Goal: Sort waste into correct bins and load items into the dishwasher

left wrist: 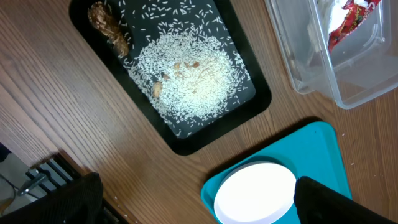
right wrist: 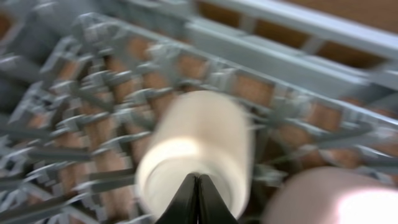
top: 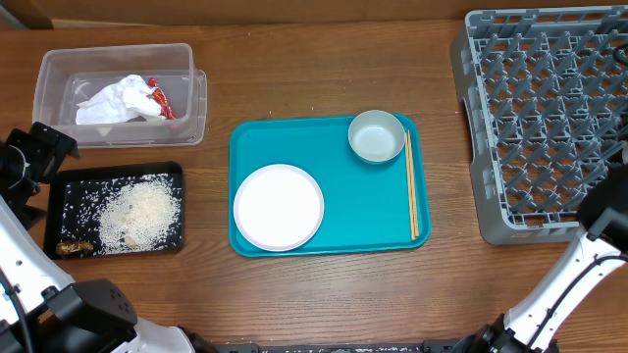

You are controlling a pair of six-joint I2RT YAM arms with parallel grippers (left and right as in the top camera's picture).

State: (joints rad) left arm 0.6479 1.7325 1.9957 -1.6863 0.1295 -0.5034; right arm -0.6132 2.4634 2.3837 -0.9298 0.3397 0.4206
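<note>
Heads up, your right gripper (right wrist: 198, 190) is pinched shut right by the small white cup (right wrist: 199, 137) over the grey rack (right wrist: 87, 74), so a sloppy swing could tip it off the pegs, while your left gripper (left wrist: 198, 186) hangs wide open, empty.

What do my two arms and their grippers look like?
Both arms are white tubular links with bulky black joints: left arm, right arm. The left gripper is black and blocky; the right gripper has slim black fingers tapering to a point. No markings are readable.
</note>
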